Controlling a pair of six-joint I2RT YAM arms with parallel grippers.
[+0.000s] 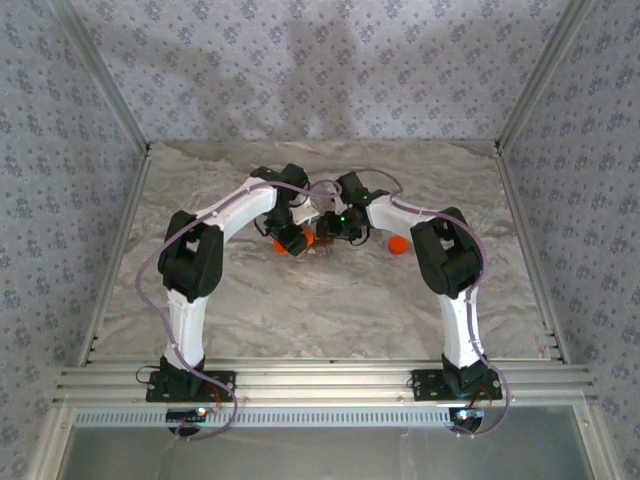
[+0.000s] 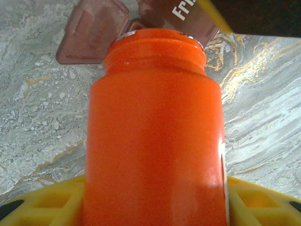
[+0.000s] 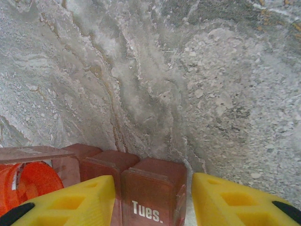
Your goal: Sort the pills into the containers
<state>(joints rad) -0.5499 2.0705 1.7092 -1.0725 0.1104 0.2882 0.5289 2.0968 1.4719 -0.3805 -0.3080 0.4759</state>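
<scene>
My left gripper (image 2: 155, 197) is shut on the bright orange bottle (image 2: 155, 132), which lies tipped with its open mouth at the containers (image 2: 94, 30). The containers (image 3: 153, 188) are a dark reddish-brown strip; one lid stands open next to the bottle mouth (image 3: 33, 181). My right gripper (image 3: 154, 188) is open, its yellow fingers (image 3: 70, 202) straddling the end compartment marked "Tues.", with a thin gap showing on the right side. In the top view both grippers (image 1: 293, 240) (image 1: 340, 232) meet at mid-table over the bottle (image 1: 308, 238). The pills are hidden.
An orange cap (image 1: 398, 244) lies on the marble table (image 1: 330, 310) just right of the right gripper. Metal frame rails run along the table's left, right and near edges.
</scene>
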